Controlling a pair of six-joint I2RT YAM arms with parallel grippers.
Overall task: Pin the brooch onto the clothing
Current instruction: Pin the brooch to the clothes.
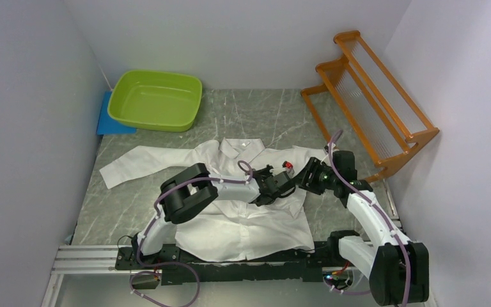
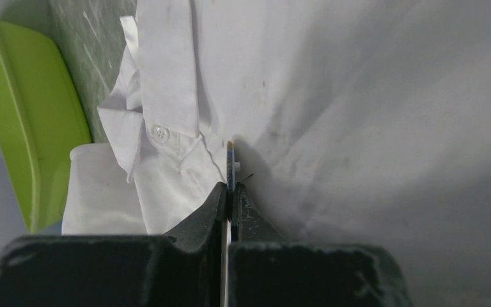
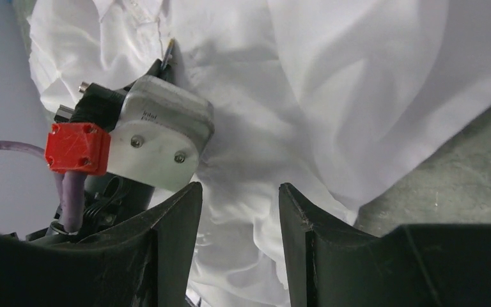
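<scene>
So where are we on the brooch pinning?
Done: shirt lies spread on the table, and the brooch is picked up. In hand: left claw shut on the brooch, edge-on, its tip at the fabric beside the collar. Left: the pinning itself; right claw hangs open over the shirt, gripping nothing.
</scene>
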